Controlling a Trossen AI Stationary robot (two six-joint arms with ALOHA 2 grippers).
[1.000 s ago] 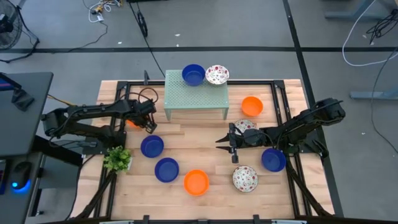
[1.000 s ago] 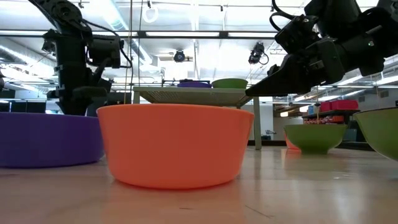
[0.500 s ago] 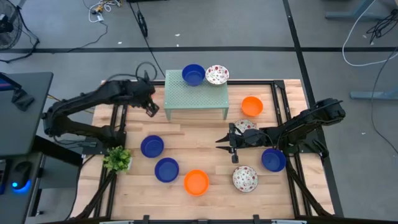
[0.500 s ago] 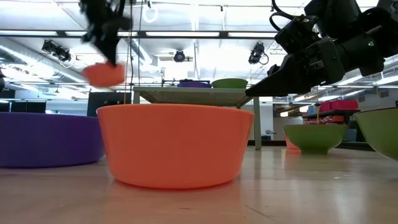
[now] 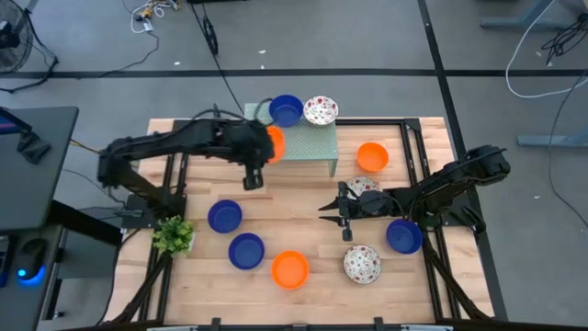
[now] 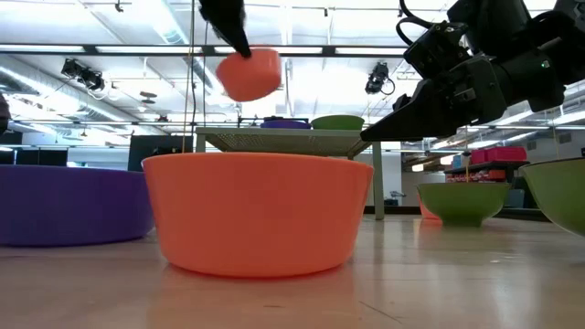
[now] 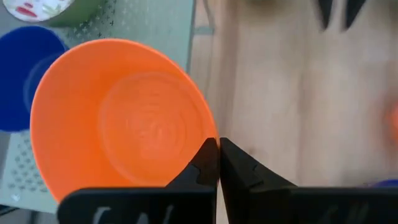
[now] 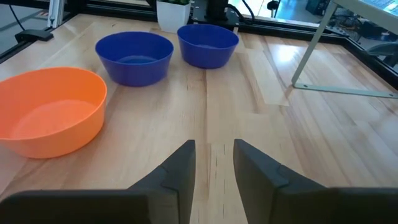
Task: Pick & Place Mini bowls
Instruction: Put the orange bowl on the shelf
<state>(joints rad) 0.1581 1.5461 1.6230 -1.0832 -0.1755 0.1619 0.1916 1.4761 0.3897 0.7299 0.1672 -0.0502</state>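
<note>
Worktop (image 5: 303, 198) of pale wood holds a mint-green metal stand with holes (image 5: 308, 147) at its far middle. Left claw (image 5: 259, 158) is pinched shut on the rim of a small orange bowl (image 5: 273, 143), up in the air over the stand's left edge. Stand top is just right of it, with open room near a dark blue bowl (image 5: 286, 110) and a white speckled bowl (image 5: 321, 110). Right claw (image 5: 333, 210) waits half open, holding nothing, at the middle right.

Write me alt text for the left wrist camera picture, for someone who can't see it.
The left pincer, shut, grips the rim of an orange mini bowl held above a mint-green perforated stand. A blue bowl and a speckled white bowl sit on the stand.
</note>
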